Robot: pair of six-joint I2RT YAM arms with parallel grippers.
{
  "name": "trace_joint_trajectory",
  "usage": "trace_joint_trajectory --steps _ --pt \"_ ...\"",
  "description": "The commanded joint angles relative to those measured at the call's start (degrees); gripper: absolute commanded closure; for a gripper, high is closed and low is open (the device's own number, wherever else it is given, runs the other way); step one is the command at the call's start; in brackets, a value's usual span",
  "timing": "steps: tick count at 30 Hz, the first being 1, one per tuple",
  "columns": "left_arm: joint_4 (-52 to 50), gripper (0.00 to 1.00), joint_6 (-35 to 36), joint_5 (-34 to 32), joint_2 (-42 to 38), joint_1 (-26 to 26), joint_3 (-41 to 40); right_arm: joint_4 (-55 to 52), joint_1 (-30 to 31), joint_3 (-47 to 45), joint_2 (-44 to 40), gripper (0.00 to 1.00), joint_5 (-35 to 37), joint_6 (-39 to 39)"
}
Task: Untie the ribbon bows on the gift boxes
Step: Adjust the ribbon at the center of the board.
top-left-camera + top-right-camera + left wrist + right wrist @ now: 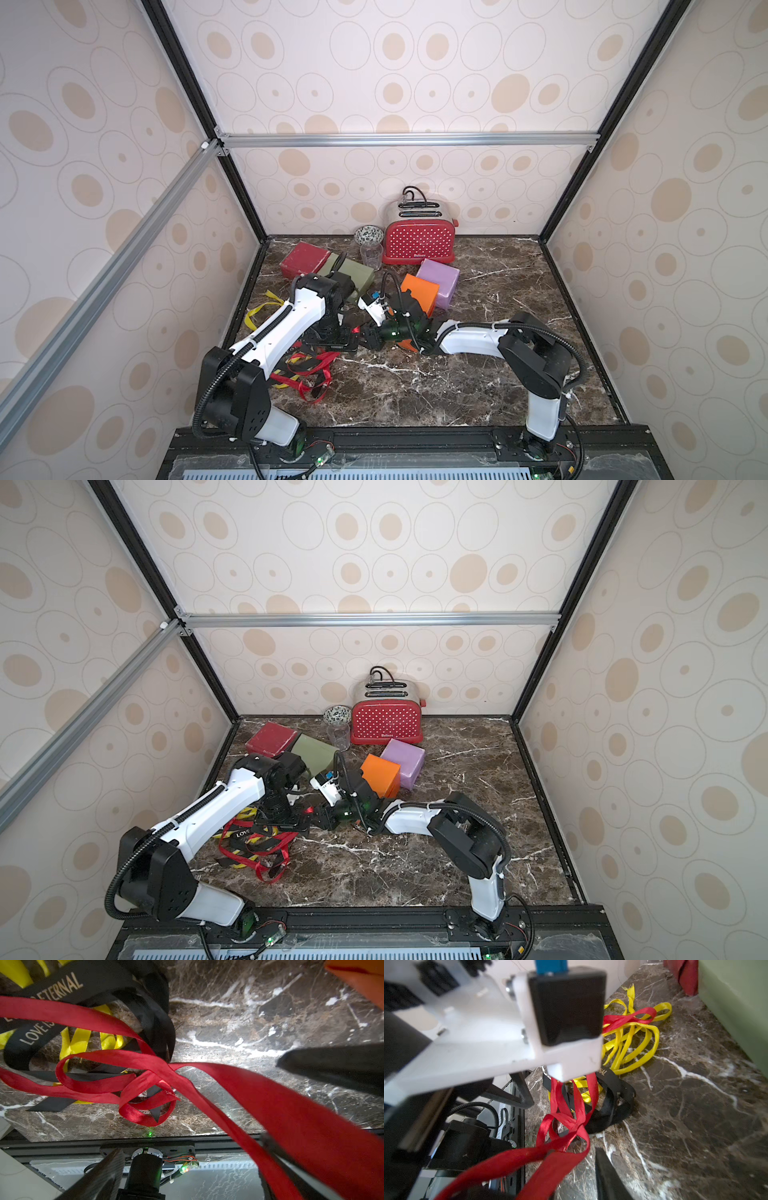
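Note:
Four gift boxes stand at the back left and near the middle: dark red (301, 259), olive green (359, 276), orange (419, 291) and lilac (438, 280), with no ribbon showing on them. Loose ribbons lie heaped (307, 370) on the marble: red ribbon (228, 1088), black lettered ribbon (62, 987) and yellow ribbon (633, 1043). My left gripper (191, 1147) hangs over the heap's edge, open wide, and the raised red strand crosses one of its fingers (291, 1172). My right gripper (571, 1157) faces it, jaws drawn close. The red strand runs between them, a sliver of marble beside the one finger (608, 1178) that shows.
A red white-dotted toaster (417, 241), a patterned bowl (368, 235) and a clear glass (371, 255) stand at the back. Another yellow ribbon (259, 309) lies by the left wall. The two grippers nearly touch in front of the olive green box.

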Motion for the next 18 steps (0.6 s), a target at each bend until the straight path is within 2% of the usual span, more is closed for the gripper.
trace_joint_trajectory --steps 1,4,11,18 --pt "-0.9 0.01 0.5 1.0 -1.4 0.8 0.3 8.6 0.6 -0.9 1.1 0.90 -1.8 1.7" --pt "-0.7 0.01 0.4 1.2 -2.0 1.2 -0.3 13.5 0.6 -2.3 1.2 1.00 -0.6 4.2" --pt "-1.3 0.01 -0.2 -1.2 -3.0 1.8 -2.2 18.5 -1.1 -2.9 0.9 1.00 2.9 11.1" --pt "-1.3 0.01 -0.3 -3.0 -3.4 1.8 -4.6 16.0 -2.7 0.8 0.8 1.00 3.7 14.8"
